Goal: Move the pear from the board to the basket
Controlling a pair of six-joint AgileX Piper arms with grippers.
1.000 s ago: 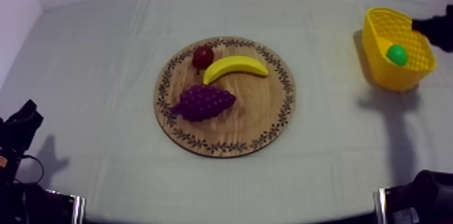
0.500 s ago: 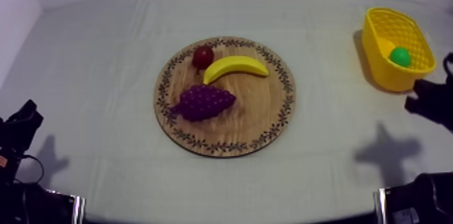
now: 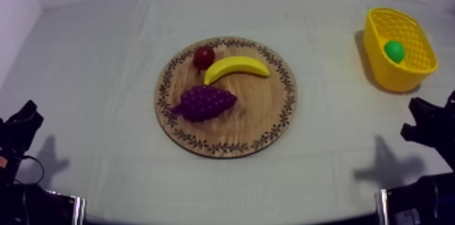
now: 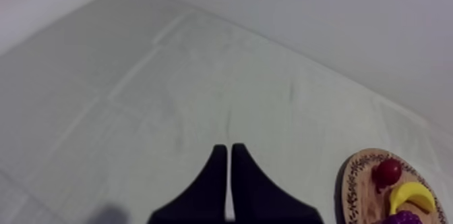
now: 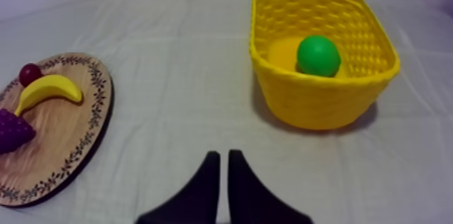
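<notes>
The pear (image 5: 318, 55) lies inside the basket (image 5: 317, 108), against its near wall, so the job looks done. The right end effector (image 5: 224, 156) has its fingers pressed together on nothing and points at the bare table (image 5: 175, 65) in front of the basket. The one risk I see is that arm brushing the basket, which looks light enough to slide or tip and spill the pear. The left end effector (image 4: 226, 149), also closed on nothing, sits well away. The banana (image 3: 236, 68), grapes (image 3: 203, 101) and small red fruit (image 3: 203, 57) rest on the board (image 3: 237, 129), blocking nothing.
</notes>
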